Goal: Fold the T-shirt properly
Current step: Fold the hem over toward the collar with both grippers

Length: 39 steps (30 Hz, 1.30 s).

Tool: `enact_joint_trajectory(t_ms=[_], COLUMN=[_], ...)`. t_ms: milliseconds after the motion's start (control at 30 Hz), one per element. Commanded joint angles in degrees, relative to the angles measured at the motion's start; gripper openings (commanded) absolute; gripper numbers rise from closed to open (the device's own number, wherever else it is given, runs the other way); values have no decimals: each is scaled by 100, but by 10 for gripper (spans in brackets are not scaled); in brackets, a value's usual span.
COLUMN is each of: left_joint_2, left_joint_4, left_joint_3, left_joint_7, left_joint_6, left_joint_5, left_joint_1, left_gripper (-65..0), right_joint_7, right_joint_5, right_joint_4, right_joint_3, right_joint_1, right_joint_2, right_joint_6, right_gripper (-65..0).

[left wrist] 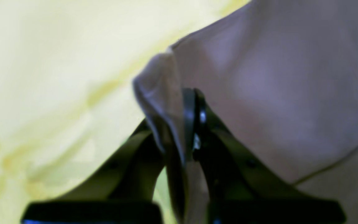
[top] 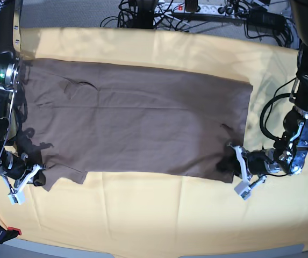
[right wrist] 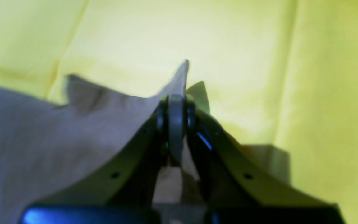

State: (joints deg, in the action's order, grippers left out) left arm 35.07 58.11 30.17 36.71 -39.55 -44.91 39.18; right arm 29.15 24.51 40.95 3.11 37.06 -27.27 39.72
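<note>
While the T-shirt point(top: 137, 126) lies spread flat across the yellow cloth point(top: 159, 215), I see both of its near corners pinched. My left gripper point(left wrist: 190, 102) is clamped on a fold of the shirt's hem corner; my right gripper point(right wrist: 176, 107) is likewise closed on fabric at the opposite near corner. Cables point(top: 197, 11) lie beyond the far edge.

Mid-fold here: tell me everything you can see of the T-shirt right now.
The T-shirt is plain taupe-brown, thin soft fabric with no print showing. It lies spread wide and mostly flat, lightly creased, on the pale-yellow cloth. One sleeve sticks out at the near corner by the right gripper. Both near corners are pinched: the right gripper's jaws are shut on one, the left gripper on the other, each lifting a small peak of fabric.
</note>
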Motion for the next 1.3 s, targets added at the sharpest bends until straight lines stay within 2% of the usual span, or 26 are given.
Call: enact_joint_trajectory(t_ms=[0, 100, 233, 400, 533, 667, 800, 900, 1000, 1100, 1267], left_joint_2=[55, 138, 494, 1025, 1274, 1515, 1755, 1845, 1840, 1843, 1843], left_joint_4=[245, 804, 1668, 2511, 2815, 3003, 3040, 3038, 3038, 3040, 3038], left_joint_3=[-72, -72, -74, -72, -72, -74, -74, -74, -72, -72, -72], left_joint_7=[-57, 24, 50, 50, 138, 459, 535, 549, 964, 1528, 2076], left_joint_6=[-45, -45, -45, -45, -45, -45, -45, -45, -45, -45, -45], left_joint_5=[-129, -129, -127, -127, -299, -518, -560, -710, -1248, -1858, -2057], left_joint_1=[114, -129, -501, -981, -1329, -1589, -1615, -1650, -1665, -1663, -1663], left_gripper=[-650, -650, -650, -650, -650, -650, -650, -650, -650, -650, -650], right_joint_7=[-101, -87, -79, 361, 721, 820, 938, 1250, 1635, 1856, 2063], right_joint_5=[118, 122, 166, 894, 1176, 1172, 1182, 1506, 1943, 2070, 2243], right_joint_4=[240, 776, 1615, 2330, 2524, 2531, 2533, 2533, 2533, 2533, 2533], right_joint_3=[-61, -341, -459, -459, -461, -461, -461, -463, -463, -463, -463], right_joint_1=[133, -181, -710, -1250, -1456, -1534, -1532, -1532, -1532, -1532, -1532], right_joint_2=[-162, -304, -579, -979, -1104, -1213, -1314, -1335, -1335, -1340, -1340], right_joint_6=[28, 28, 28, 28, 28, 28, 28, 28, 28, 28, 28], right_gripper=[-650, -650, -650, -650, -650, -650, -650, -650, -650, -650, -650])
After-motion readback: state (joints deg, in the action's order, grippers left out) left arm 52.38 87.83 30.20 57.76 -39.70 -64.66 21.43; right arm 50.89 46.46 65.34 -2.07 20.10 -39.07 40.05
